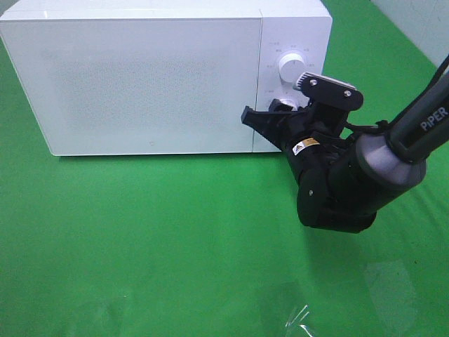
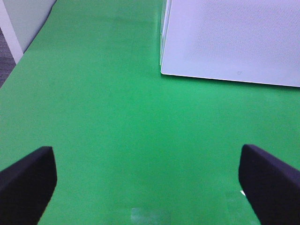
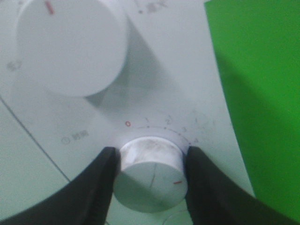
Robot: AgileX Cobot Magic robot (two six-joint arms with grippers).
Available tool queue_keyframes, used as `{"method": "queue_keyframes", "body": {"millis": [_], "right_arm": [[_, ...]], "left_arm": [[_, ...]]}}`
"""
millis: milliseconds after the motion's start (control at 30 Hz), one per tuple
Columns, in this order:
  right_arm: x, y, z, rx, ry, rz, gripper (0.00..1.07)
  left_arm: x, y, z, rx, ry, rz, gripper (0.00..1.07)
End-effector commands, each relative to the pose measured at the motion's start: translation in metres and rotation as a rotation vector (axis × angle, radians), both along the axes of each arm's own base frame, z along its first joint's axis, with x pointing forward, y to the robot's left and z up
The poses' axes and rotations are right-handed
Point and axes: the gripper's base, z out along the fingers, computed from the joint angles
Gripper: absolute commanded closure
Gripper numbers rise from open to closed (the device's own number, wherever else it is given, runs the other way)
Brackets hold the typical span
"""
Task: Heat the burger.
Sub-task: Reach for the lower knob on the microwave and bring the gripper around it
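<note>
The burger is not seen in any view; since the door of the microwave point(image 1: 147, 77) is shut and the green cloth point(image 2: 103, 117) in front of it lies bare, the burger is judged to be inside, though this cannot be confirmed. The step in hand is judged to be the setting of the heating time. The lower knob point(image 3: 150, 178) on the control panel is clamped between the jaws of the right gripper point(image 1: 279, 111), one finger pressed to each side of it; the upper knob point(image 3: 70, 47) is untouched. A firm, non-slipping turn of the lower knob along its numbered scale is called for next. The left gripper point(image 2: 150, 187) is held over the cloth, jaws spread wide, nothing between them.
</note>
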Motion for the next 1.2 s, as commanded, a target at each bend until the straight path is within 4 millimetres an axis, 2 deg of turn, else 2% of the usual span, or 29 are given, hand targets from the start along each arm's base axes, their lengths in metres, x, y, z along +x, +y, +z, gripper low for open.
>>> {"method": "queue_keyframes", "body": {"millis": [33, 67, 133, 167, 200, 233, 300, 433, 1200], "right_arm": [[0.000, 0.021, 0.015, 0.336, -0.046, 0.173, 1.07], [0.000, 0.021, 0.015, 0.336, -0.046, 0.173, 1.07], [-0.001, 0.025, 0.018, 0.677, 0.000, 0.216, 1.07], [-0.001, 0.025, 0.018, 0.677, 0.000, 0.216, 1.07], [-0.002, 0.027, 0.019, 0.834, 0.023, 0.238, 1.07], [-0.002, 0.027, 0.019, 0.834, 0.023, 0.238, 1.07], [-0.002, 0.029, 0.022, 1.008, 0.048, 0.265, 1.07], [-0.003, 0.029, 0.026, 1.140, 0.039, 0.280, 1.07], [-0.002, 0.024, 0.031, 1.199, -0.028, 0.269, 1.06]], "left_arm": [[-0.002, 0.000, 0.000, -0.004, -0.027, 0.006, 0.09], [-0.002, 0.000, 0.000, -0.004, -0.027, 0.006, 0.09], [-0.002, 0.000, 0.000, -0.004, -0.027, 0.006, 0.09], [-0.002, 0.000, 0.000, -0.004, -0.027, 0.006, 0.09], [-0.002, 0.000, 0.000, -0.004, -0.027, 0.006, 0.09], [-0.002, 0.000, 0.000, -0.004, -0.027, 0.006, 0.09], [-0.002, 0.000, 0.000, -0.004, -0.027, 0.006, 0.09], [-0.002, 0.000, 0.000, -0.004, -0.027, 0.006, 0.09], [-0.002, 0.000, 0.000, -0.004, -0.027, 0.006, 0.09]]}}
